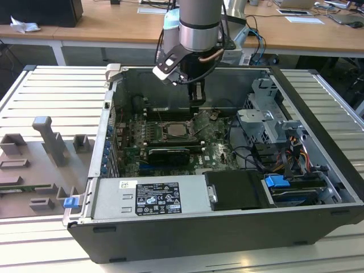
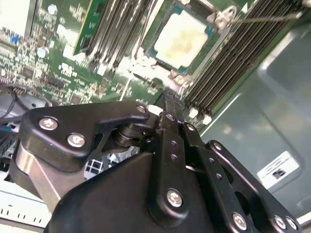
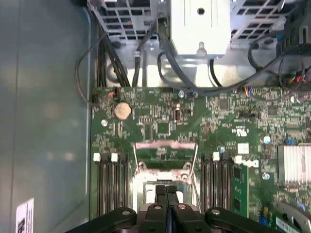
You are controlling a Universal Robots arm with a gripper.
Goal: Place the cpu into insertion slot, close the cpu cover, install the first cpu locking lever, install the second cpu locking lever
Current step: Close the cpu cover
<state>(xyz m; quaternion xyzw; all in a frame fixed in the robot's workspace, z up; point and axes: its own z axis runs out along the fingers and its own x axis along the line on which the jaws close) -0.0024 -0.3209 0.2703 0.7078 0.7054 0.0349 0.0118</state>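
Observation:
The cpu [image 2: 184, 39], a pale beige square chip, lies in the insertion slot [image 1: 175, 129] on the green motherboard. In the first wrist view the cpu cover [image 3: 165, 145], a silver frame with a large window, stands tilted up off the slot's far side. A thin wire locking lever [image 2: 262, 18] sticks out beside the socket, unlatched. My gripper [image 3: 166, 191] hovers just above the near edge of the socket, shut with nothing between its black fingers. It also shows as gripper [image 2: 167, 95] in the second wrist view and gripper [image 1: 196, 96] under the arm inside the case.
Black memory slots [image 3: 111, 184] flank the socket on both sides. A drive cage [image 1: 267, 114] and cable bundles [image 1: 256, 156] fill the exterior view's right of the case. A power supply [image 1: 151, 196] lies along the front. Grey fixtures [image 1: 51, 142] stand outside on the exterior view's left.

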